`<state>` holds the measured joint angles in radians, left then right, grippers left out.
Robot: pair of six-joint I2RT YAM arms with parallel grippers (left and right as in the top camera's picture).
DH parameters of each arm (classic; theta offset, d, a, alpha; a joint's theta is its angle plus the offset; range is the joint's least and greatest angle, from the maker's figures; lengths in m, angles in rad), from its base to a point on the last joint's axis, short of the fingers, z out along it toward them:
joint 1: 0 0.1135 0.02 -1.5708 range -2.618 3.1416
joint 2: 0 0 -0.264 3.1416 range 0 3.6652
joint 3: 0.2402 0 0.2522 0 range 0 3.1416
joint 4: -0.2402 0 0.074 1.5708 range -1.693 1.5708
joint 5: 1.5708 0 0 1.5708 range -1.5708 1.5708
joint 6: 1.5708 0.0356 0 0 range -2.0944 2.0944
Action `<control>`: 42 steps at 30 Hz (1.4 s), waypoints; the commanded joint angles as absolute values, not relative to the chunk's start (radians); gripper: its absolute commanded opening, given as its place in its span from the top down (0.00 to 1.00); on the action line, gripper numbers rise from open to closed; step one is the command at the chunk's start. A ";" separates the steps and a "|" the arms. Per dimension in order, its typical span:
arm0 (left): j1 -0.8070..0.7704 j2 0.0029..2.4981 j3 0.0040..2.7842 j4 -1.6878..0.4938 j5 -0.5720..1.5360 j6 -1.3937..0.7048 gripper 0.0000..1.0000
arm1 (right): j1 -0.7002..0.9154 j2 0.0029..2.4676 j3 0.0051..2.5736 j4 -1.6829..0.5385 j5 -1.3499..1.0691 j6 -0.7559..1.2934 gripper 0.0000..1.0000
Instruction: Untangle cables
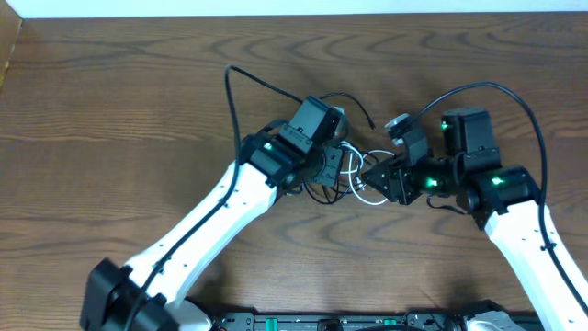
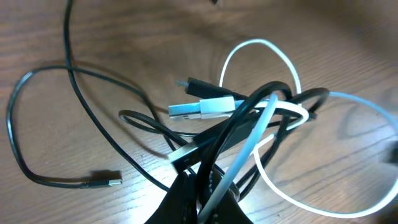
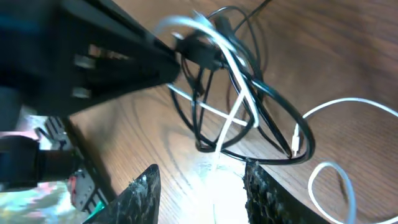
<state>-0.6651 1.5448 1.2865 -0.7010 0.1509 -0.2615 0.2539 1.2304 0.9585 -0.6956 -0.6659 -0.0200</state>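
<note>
My left pincer (image 2: 200,186) pinches the limp, light cables (image 2: 249,118); I would take the white strand (image 3: 233,121) just ahead of my spread right pincer (image 3: 199,193).

The tabletop (image 1: 110,101) is dark brown wood. In the overhead view its grain runs sideways, passing under both pairs of jaws and spreading well out to either side of them. Beyond the jaws, along the far edge of the wood, lies a pale strip (image 1: 294,7) (wall or floor, I cannot tell which). Well off to the left of the left jaws, at the far corner, a lighter brown band (image 1: 9,51) borders the wood. Between the right jaws a bright patch of glare (image 3: 217,180) sits on the surface. Ahead of the left jaws the grain carries a softer sheen (image 2: 348,37).
</note>
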 commanded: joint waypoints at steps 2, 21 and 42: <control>-0.669 1.448 1.281 -0.703 0.158 -0.255 0.93 | 0.282 1.231 0.962 -0.691 -0.582 -0.061 0.61; -0.669 1.410 1.281 -0.764 0.286 -0.255 0.93 | 0.290 1.231 0.962 -0.602 -0.532 -0.061 0.44; -0.669 1.324 1.281 -0.678 0.315 -0.255 0.93 | 0.290 1.231 0.961 -0.671 -0.579 -0.113 0.43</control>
